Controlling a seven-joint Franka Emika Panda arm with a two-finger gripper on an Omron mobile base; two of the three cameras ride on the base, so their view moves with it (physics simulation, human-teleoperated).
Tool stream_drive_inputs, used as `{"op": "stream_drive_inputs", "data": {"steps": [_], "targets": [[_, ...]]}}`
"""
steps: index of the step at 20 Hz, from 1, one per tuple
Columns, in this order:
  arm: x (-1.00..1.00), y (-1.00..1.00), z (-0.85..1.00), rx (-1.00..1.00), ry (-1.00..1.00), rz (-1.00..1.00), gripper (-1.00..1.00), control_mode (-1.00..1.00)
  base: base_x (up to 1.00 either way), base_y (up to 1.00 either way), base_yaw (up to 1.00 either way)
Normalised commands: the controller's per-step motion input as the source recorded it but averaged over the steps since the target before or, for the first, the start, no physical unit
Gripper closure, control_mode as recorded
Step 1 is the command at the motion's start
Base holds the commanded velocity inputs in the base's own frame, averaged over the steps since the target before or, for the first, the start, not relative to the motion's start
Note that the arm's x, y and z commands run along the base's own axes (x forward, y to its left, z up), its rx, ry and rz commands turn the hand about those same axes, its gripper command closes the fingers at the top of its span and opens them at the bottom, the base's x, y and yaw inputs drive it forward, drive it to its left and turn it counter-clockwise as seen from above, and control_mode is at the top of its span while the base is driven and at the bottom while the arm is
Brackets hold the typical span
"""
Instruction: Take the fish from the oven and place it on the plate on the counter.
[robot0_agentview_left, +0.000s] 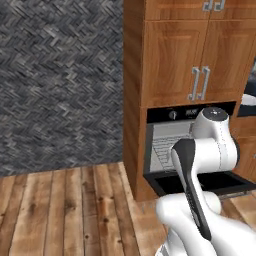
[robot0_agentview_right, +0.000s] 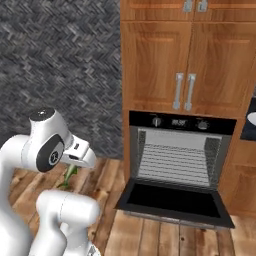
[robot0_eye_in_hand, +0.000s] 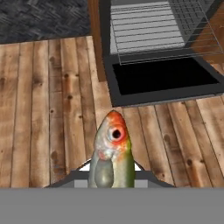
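The fish (robot0_eye_in_hand: 113, 151) sticks out from my gripper (robot0_eye_in_hand: 112, 176), head up, olive-green with an orange-red crown; the jaws are shut on its body. From the right base view the fish (robot0_agentview_right: 69, 176) hangs below the gripper (robot0_agentview_right: 75, 163), over the wooden floor left of the oven. The black oven (robot0_agentview_right: 180, 121) stands open, its door (robot0_agentview_right: 172, 200) folded down and silver wire racks (robot0_eye_in_hand: 146, 28) showing inside. A sliver of the white plate (robot0_agentview_right: 252, 118) lies on the dark counter (robot0_agentview_right: 247, 132) at the far right edge. In the left base view my arm covers part of the oven (robot0_agentview_left: 172, 114).
Wooden cabinet doors with metal handles (robot0_agentview_right: 182, 91) rise above the oven. A wooden plank floor (robot0_eye_in_hand: 48, 109) spreads out left of the lowered door, and a grey herringbone wall (robot0_agentview_left: 60, 80) stands behind it. The lowered door juts out above the floor.
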Motion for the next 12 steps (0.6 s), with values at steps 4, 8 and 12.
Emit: {"op": "stream_drive_inputs", "data": {"steps": [4,8,12], "targets": [[0.0,0.0,0.0,0.0,0.0,0.0,1.0,1.0,0.12,-1.0,0.0],[0.0,0.0,0.0,0.0,0.0,0.0,1.0,1.0,0.17,-1.0,0.0],[0.0,0.0,0.0,0.0,0.0,0.0,1.0,1.0,0.0,-1.0,0.0]]}}
